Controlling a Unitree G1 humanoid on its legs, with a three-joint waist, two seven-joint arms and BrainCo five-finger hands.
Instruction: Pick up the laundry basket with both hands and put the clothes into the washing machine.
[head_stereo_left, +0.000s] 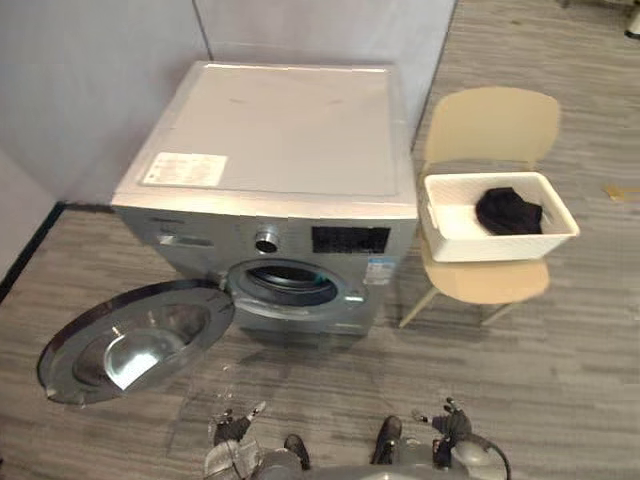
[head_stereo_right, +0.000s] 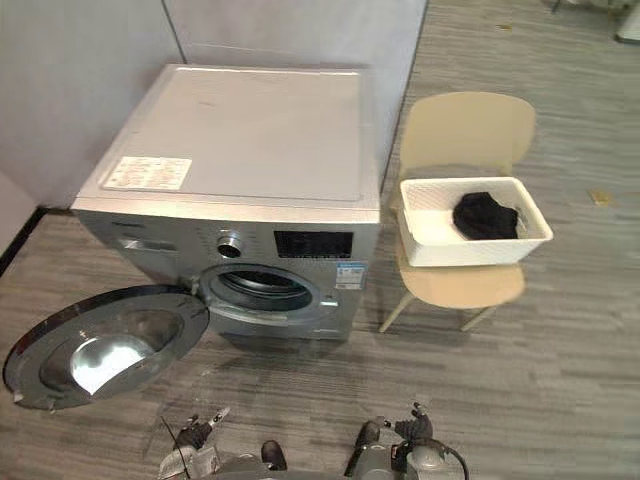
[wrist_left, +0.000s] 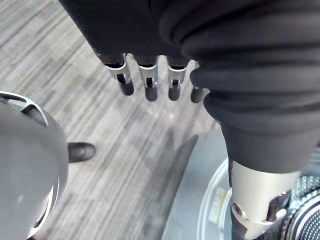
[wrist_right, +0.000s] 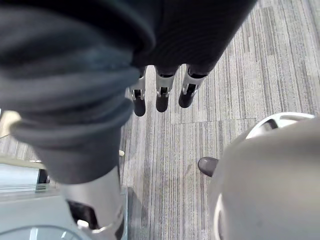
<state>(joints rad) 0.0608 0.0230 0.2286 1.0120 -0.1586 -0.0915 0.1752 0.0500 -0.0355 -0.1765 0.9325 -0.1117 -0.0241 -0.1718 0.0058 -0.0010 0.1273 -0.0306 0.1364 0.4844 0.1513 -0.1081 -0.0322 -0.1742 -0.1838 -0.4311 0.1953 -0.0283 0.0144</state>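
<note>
left eye view gave us the washing machine (head_stereo_left: 270, 130) with its round door (head_stereo_left: 130, 340) swung wide open, low on our left. just beside the machine's right side stood a beige chair (head_stereo_left: 490, 125) carrying the white laundry basket (head_stereo_left: 500, 245), with black clothes (head_stereo_left: 508, 211) bunched inside. our left hand (wrist_left: 148, 82) and right hand (wrist_right: 162, 92) hung over the floor, well apart from the basket, fingers straight, holding nothing.

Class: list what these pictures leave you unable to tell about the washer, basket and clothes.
In both eye views:
Drum interior: hidden by its own rim at this steep angle; contents unknown.
Dark clothes: too small and shapeless to count pieces.
Laundry basket handles: too small to find.
Chair back legs: hidden under seat and basket.
</note>
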